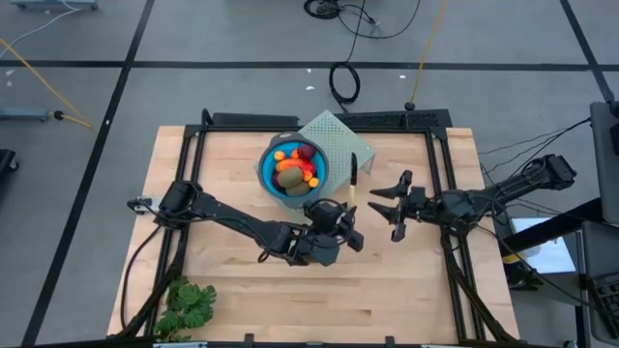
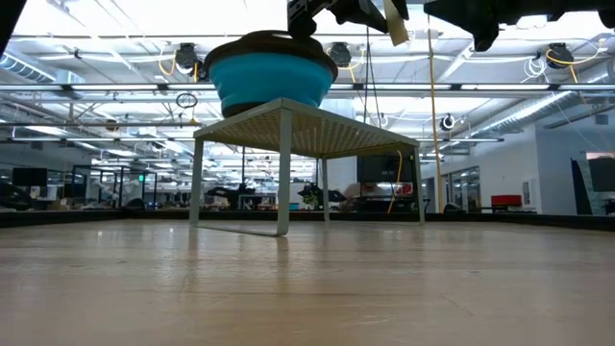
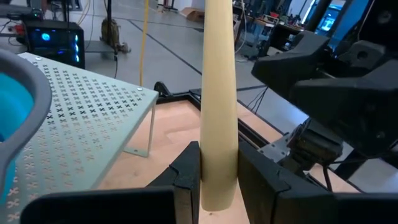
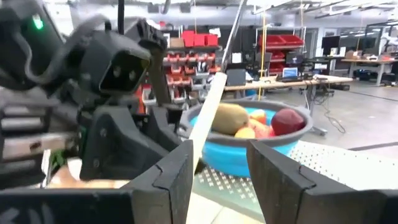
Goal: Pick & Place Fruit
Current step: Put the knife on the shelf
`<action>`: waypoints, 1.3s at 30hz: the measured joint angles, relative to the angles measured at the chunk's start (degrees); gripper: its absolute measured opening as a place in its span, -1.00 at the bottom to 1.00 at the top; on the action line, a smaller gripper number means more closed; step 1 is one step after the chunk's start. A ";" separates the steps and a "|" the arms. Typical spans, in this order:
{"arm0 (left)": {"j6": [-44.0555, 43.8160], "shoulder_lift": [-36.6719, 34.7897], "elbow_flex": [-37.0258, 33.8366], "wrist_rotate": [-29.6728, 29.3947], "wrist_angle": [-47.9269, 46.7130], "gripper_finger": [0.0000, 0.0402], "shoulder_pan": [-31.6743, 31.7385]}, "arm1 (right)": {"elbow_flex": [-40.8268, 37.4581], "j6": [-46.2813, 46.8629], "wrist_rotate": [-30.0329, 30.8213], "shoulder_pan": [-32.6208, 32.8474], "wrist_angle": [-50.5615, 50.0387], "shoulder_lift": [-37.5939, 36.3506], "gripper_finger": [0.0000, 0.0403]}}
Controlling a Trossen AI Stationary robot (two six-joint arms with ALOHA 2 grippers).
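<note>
The fruit lies heaped in a blue bowl: a brown-green oval, a dark red ball and orange bits. The bowl stands on a pale green perforated stand at the table's far middle. My left gripper, just near of the bowl, is shut on a thin pale cream stick. My right gripper hovers open to the right of the stick, its fingers pointing left at the left gripper, with nothing between them. My left gripper pinches the cream stick between its two fingers near the stick's near end. The rest of the stick runs on past the fingertips toward the table's far edge. In the low view the stick hangs high above the tabletop, lifted clear.
A leafy green bunch lies at the table's near left corner. The stand's thin legs hold the bowl well above the wood. A black frame borders the tabletop. Bare wood stretches along the near side.
</note>
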 joint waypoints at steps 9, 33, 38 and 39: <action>0.90 0.04 0.00 0.02 -0.01 -0.62 -0.01 | 0.00 -0.82 -4.68 -0.03 -0.31 -0.02 -0.30; 1.36 1.66 -0.02 -0.41 0.45 -0.62 -1.08 | -0.02 9.78 -7.59 -1.50 1.24 1.31 0.19; 1.98 2.00 -0.04 -0.40 1.97 -0.62 -1.25 | -0.02 10.55 -7.78 -2.23 1.20 2.84 0.37; 2.29 1.97 -0.04 -0.42 2.17 -0.62 -1.31 | -0.02 10.72 -7.82 -2.47 1.20 3.01 0.38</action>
